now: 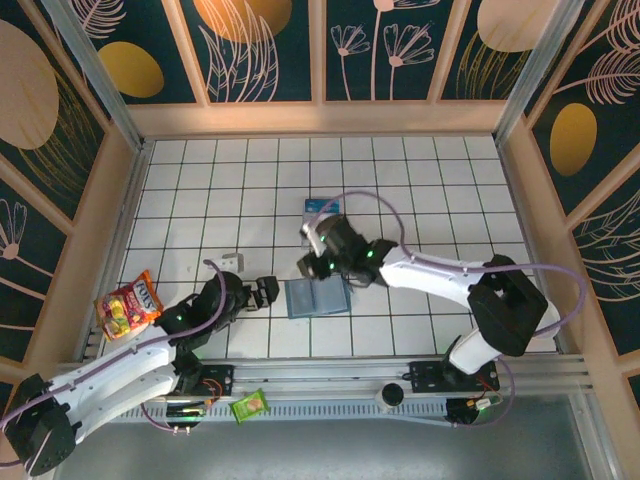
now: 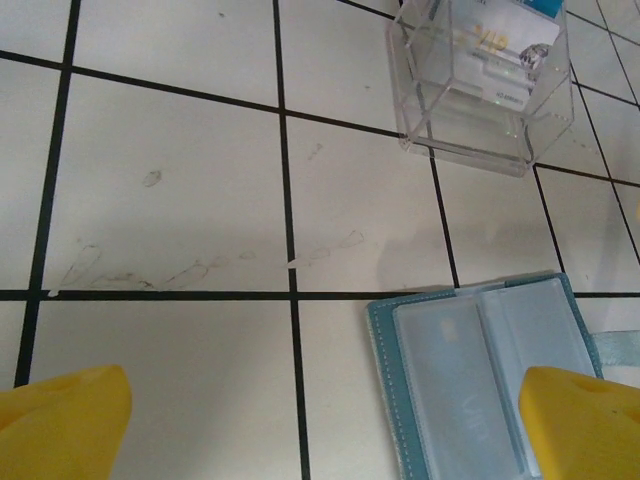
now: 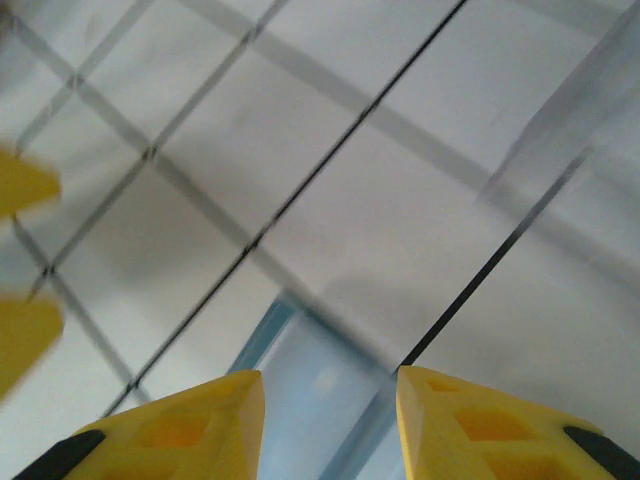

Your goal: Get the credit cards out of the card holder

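Overhead camera looks down from behind; both close, downward-facing wrist cameras share the card holder (image 1: 318,297).

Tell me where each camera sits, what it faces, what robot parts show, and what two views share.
Top external: above and behind the arms, looking down on the white tiled table; left gripper and right gripper show.
Left wrist: on the left arm, facing down at the flat teal card holder and clear plastic case; open yellow fingers show.
Right wrist: close over the tiles, blurred; its yellow fingers show.
Shared: top external and left wrist both show holder and case.
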Tool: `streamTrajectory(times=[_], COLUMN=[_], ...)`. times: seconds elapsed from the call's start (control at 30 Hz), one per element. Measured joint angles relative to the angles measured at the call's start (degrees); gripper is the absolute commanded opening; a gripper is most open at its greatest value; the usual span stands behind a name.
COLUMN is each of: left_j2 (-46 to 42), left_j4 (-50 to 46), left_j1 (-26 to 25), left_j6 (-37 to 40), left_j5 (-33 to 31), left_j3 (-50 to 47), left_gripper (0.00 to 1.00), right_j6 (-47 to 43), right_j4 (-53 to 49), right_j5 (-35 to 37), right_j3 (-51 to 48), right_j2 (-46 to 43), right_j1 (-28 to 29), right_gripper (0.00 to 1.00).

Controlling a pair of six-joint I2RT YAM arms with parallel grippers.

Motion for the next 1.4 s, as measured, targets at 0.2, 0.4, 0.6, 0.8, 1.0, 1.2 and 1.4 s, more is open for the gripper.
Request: streamTrajectory(times=[0.2,0.4,0.6,0.8,1.0,1.2,1.4], left_j2=[-4.9,-6.5,-6.0,-5.1,-4.1,-3.3,-0.4], left_j4=[-0.5,-0.9,-1.5,-1.7,-1.8,-0.8,2.6], left_j1=[0.0,0.1,0.1,0.1,0.1,0.1,0.3], left_j6=[-1.3,-2.0,-2.0,-2.0,-2.0,-1.6,-0.9], left_j5=[-1.2,-1.5,-1.5,-1.4,-1.2,0.2,2.9], left_j3=[-1.1,-1.5,-1.7,-1.7,-1.7,-1.7,-2.0], left_gripper=[0.99,0.99,0.99,0.99,0.99,0.92,0.54], right_j6=[2.3,2.5,2.3,2.3,2.8,4.4,6.9], right_j4=[-3.0,-4.3,-4.7,-4.7,-4.7,-4.2,-3.5], right_j5=[5.2,10.3,12.1,12.0,12.7,13.5,13.5], right_j3=[-0.9,0.7,2.3,2.7,3.0,3.1,3.0], right_j2=[4.4,8.7,9.7,11.7,13.2,13.3,13.3], right_j1=[10.2,12.5,13.4,14.1,14.2,14.2,14.1], right_gripper=[0.38,0.39,0.39,0.38,0.25,0.03,0.00])
